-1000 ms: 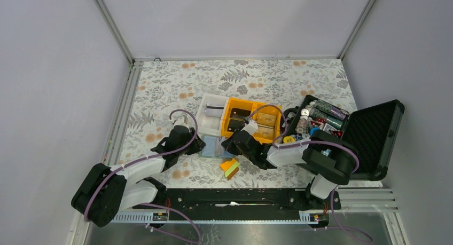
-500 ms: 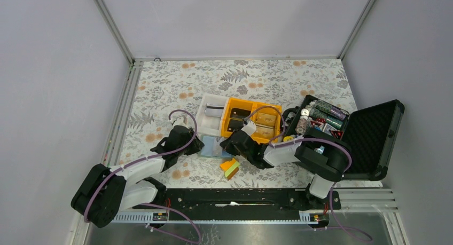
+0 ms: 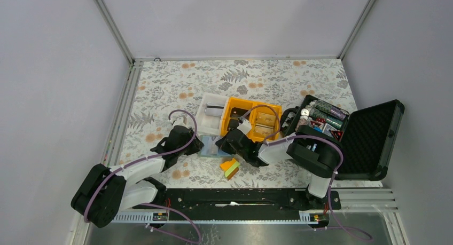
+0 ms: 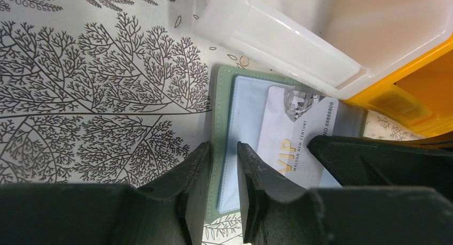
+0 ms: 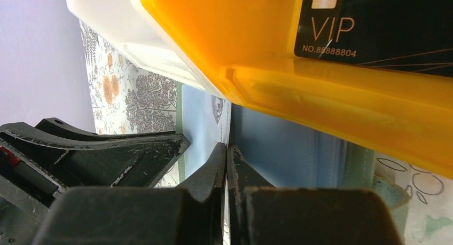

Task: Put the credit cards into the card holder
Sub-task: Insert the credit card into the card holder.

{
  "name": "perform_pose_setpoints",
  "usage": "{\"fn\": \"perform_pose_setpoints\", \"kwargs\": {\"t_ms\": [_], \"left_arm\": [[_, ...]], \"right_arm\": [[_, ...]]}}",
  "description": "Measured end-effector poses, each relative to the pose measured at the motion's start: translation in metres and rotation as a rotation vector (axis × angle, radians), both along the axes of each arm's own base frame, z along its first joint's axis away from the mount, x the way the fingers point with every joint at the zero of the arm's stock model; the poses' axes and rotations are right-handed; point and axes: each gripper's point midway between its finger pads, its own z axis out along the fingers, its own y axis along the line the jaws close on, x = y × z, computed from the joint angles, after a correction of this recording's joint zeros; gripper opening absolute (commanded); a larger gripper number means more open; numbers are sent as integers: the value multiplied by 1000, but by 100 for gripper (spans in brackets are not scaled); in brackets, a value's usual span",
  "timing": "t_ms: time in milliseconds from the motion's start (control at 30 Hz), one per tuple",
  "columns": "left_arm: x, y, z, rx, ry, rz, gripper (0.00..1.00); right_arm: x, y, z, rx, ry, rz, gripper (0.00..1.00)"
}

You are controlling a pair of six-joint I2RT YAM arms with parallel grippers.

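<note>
The card holder (image 4: 243, 117) lies open and flat on the table (image 4: 80, 95), between your two claws and tucked against the near side of the white tray (image 4: 278, 37) and the orange bin (image 5: 320, 90). It shows a grey-green border around a light-blue inner panel. A pale card (image 4: 299, 133) rests on that panel, printed with "VIP" in gold, a number and a diamond picture. Its long axis slants against the holder's straight edges, and its far end is close under the tray's rim. Your left gripper (image 4: 223, 149) stands astride the holder's green outer edge, one finger over the table and one over the blue panel. Its jaws are a little apart, and you cannot tell whether they clamp the edge or only stand over it. Your right gripper (image 5: 226, 149) is the nearer one to the card. Its fingers are pressed together with nothing visible between them, and the tips sit at the card's near side, pointing across the panel toward the left claw. The next push likely runs along that line, and the card probably needs squaring to the pocket first. A black VIP card (image 5: 384, 26) waits in the orange bin.
</note>
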Motion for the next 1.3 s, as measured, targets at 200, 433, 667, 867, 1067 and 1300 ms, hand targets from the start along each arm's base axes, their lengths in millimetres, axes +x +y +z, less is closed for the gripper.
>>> {"fn": "perform_pose_setpoints", "kwargs": {"t_ms": [200, 433, 667, 867, 1067, 1300], "left_arm": [[0, 1, 0, 3, 0, 2, 28], [-2, 3, 1, 7, 4, 4, 29], [-3, 3, 1, 9, 7, 4, 29], [-4, 2, 1, 5, 7, -1, 29], [-5, -1, 0, -7, 3, -22, 16], [-2, -8, -3, -19, -7, -50, 3]], "right_arm": [[2, 5, -1, -2, -1, 3, 5], [0, 0, -8, -64, -2, 10, 42], [-5, -7, 0, -178, -69, 35, 52], [-8, -8, -1, -257, -97, 60, 52], [-6, -2, -1, -278, -108, 82, 52], [-3, 12, 0, -279, -116, 121, 53]]}}
